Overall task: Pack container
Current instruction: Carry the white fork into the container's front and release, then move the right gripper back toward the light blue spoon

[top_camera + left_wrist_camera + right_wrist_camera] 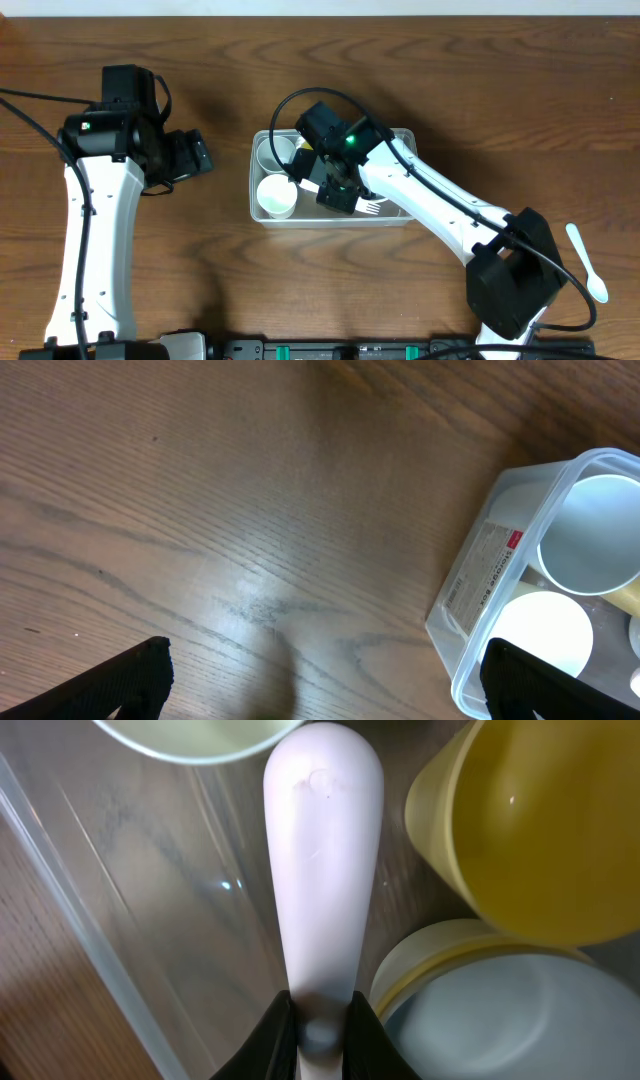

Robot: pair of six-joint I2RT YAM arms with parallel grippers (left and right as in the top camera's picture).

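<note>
The clear container [404, 136] stands mid-table and holds white cups [277, 197] and a yellow cup [540, 820]. My right gripper [337, 190] is above the container, shut on the handle of a white plastic utensil [322, 860]. Its rounded end points away over the cups. Fork tines [372, 207] show just beside the gripper in the overhead view. My left gripper [186, 158] is open and empty, over bare wood to the left of the container [500, 550]. In the left wrist view its fingers [320, 695] are wide apart.
A white plastic spoon [587, 262] lies on the table at the far right. A pale cup with a yellow rim [500, 1010] sits close to the right gripper's fingers. The container's clear wall [70, 920] runs along the left of the right wrist view.
</note>
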